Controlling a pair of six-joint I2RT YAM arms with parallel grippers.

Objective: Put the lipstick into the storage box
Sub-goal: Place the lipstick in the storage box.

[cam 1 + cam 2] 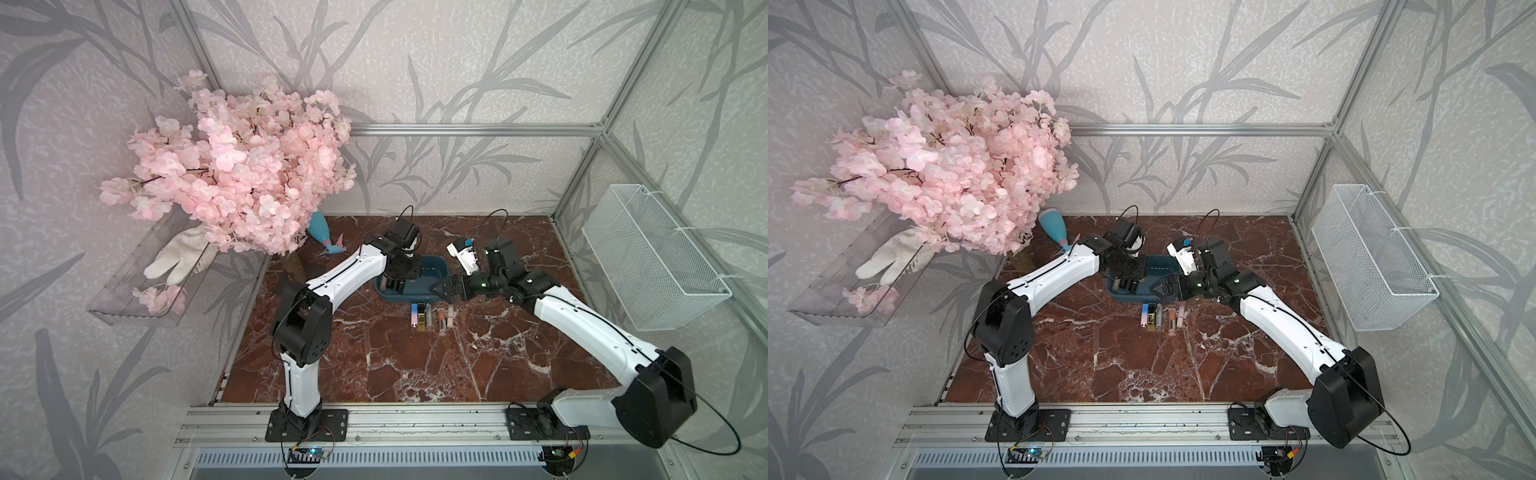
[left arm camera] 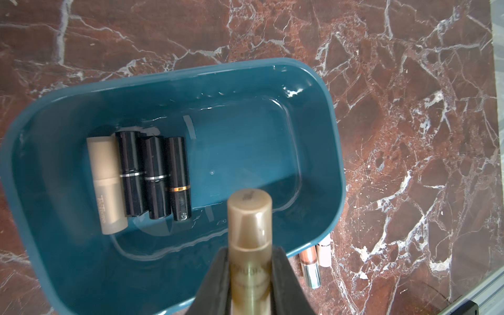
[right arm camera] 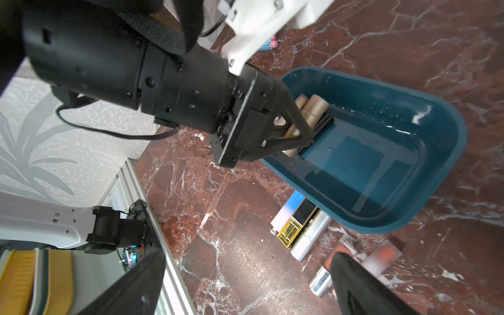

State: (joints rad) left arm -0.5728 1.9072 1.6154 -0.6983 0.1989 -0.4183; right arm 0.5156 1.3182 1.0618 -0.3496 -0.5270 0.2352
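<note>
Four lipsticks (image 2: pixel 152 177) lie in the storage box (image 2: pixel 174 73), left gripper (image 2: pixel 251 252) clamps a fifth lipstick (image 2: pixel 249 212) over it, right gripper (image 1: pixel 436 287) gapes.

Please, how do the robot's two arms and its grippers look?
The left arm and the right arm share one look: white shell links, bulky black joint housings, black base plates, a thin black cable along each. The left gripper and the right gripper have black, tapering, triangular fingers. I can read no markings.
</note>
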